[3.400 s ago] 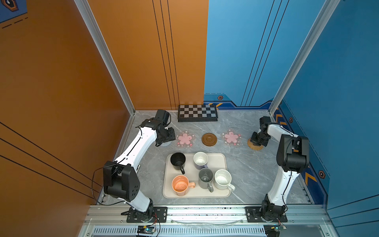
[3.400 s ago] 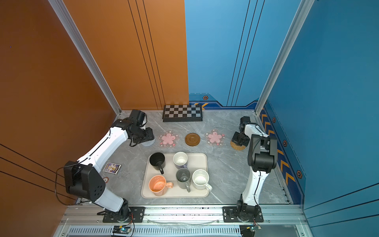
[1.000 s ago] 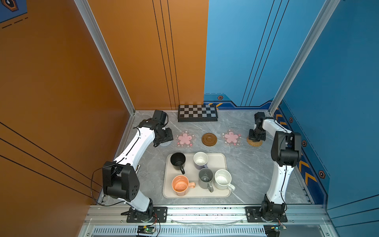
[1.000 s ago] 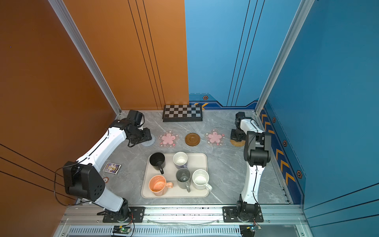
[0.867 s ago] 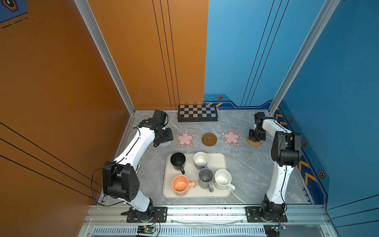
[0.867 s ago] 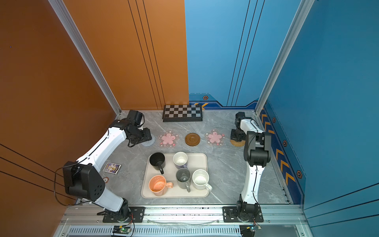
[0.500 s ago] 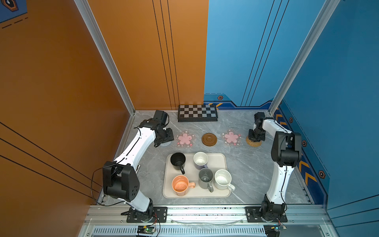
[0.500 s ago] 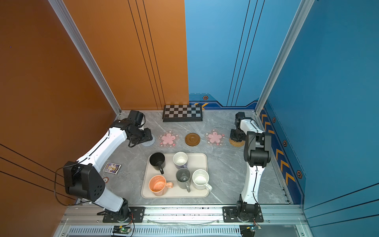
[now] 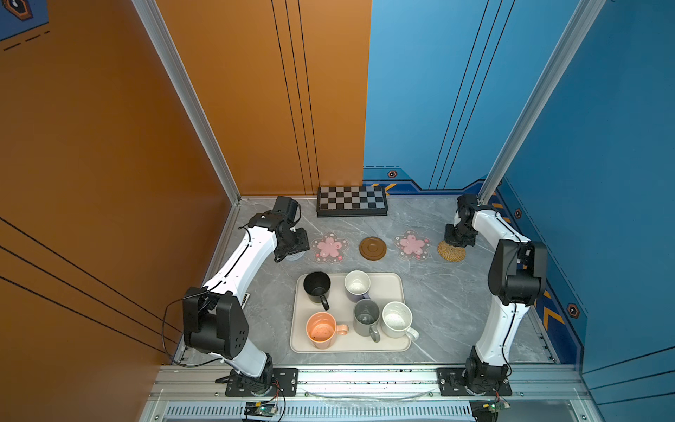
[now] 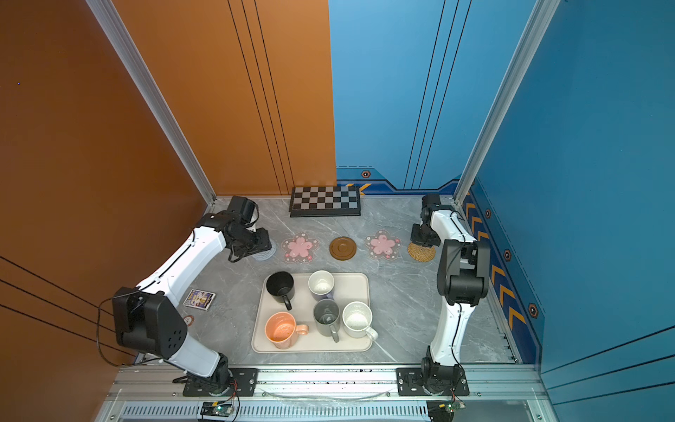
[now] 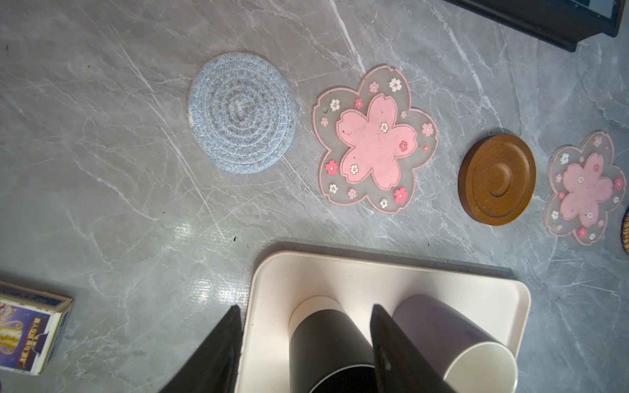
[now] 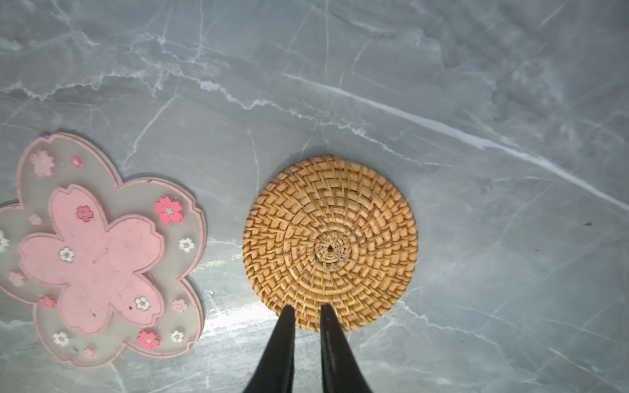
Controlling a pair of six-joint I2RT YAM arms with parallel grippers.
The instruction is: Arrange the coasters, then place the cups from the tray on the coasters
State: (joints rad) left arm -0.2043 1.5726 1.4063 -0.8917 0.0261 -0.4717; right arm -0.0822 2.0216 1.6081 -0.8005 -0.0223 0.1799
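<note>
Coasters lie in one row across the far half of the worktop (image 9: 438,303), between the checkerboard (image 9: 351,201) at the far edge and the tray (image 9: 396,288). From the left edge to the right they run: the pale blue-grey coaster (image 11: 242,112), a pink flower coaster (image 9: 330,247), the brown wooden coaster (image 9: 372,248), the second pink flower coaster (image 9: 412,244) and the rattan coaster (image 9: 452,252). All five lie flat and apart from one another.

The tray sits mid-worktop toward the near edge, and all five cups stand upright on it. The black cup (image 9: 317,285) and the lavender cup (image 9: 357,285) are on its far side. The orange cup (image 9: 321,329), the grey cup (image 9: 366,316) and the white speckled cup (image 9: 396,319) are on its near side, the last two just beside each other.

In both top views the left end effector (image 11: 304,309) hangs over the blue-grey coaster and hides most of it. Its fingers are spread wide, with nothing gripped between them.

The right end effector (image 12: 307,308) is at the right end of the row. Its fingers stand a little apart with a narrow gap between them, their tips at the rim of the rattan coaster, which lies flat. They do not touch it.

A small card box (image 10: 199,299) lies near the left edge.
</note>
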